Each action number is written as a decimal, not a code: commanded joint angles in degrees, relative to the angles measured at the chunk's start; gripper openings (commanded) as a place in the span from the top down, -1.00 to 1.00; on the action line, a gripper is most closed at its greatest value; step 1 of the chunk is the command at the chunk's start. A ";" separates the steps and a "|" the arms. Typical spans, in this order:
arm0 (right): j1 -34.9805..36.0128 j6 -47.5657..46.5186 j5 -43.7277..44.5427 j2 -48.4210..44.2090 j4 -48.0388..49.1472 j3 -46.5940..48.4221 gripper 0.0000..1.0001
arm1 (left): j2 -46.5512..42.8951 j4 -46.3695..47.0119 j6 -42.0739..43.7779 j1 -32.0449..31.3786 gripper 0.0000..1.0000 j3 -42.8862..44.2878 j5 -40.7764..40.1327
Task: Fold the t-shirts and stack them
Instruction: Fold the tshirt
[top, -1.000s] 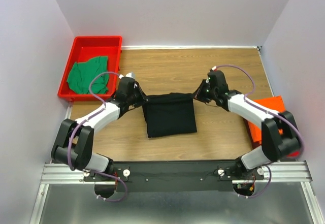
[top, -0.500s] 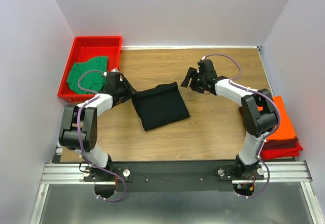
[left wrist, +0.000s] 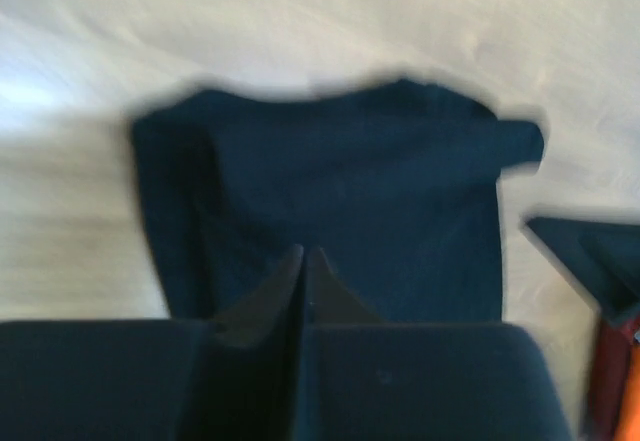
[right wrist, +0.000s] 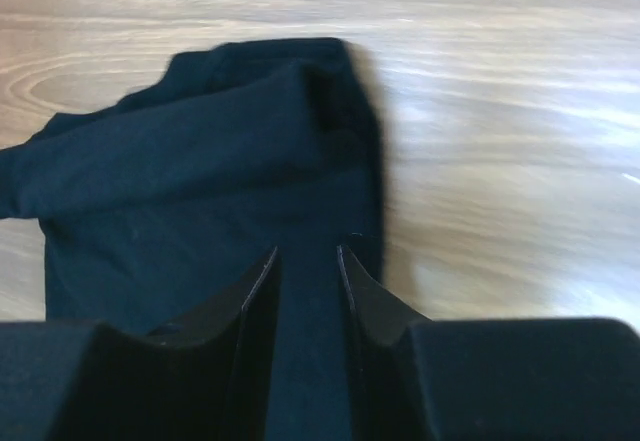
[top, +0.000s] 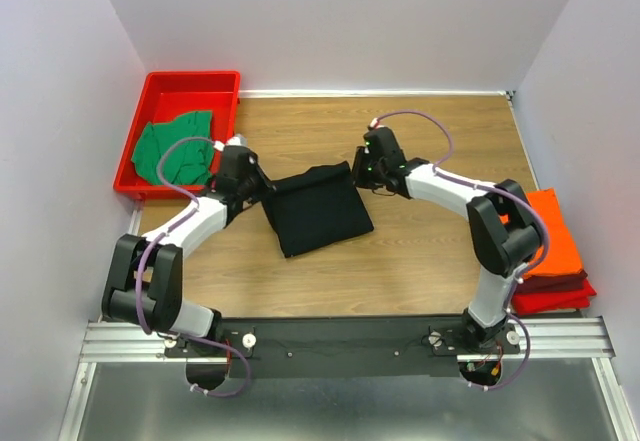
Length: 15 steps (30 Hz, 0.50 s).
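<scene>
While the folded black t-shirt lies on the table, the left gripper hovers above its far left corner, fingers nearly together, pinching nothing; the right gripper hovers at its far right corner, fingers slightly apart.

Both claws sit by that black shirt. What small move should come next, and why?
Probably open the left gripper, then lower both to the cloth's edge and pinch. The folded black t-shirt lies flat on the table; the right gripper sits over one corner, jaws slightly apart, and the left gripper is at the opposite side. Neither visibly holds it, so a grip must come before any further fold or lift.
</scene>
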 commanded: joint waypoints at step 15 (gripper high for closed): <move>2.02 -3.33 -0.75 19.70 -0.31 22.01 0.11 | 19.13 -3.69 0.35 -4.48 1.00 12.91 -8.58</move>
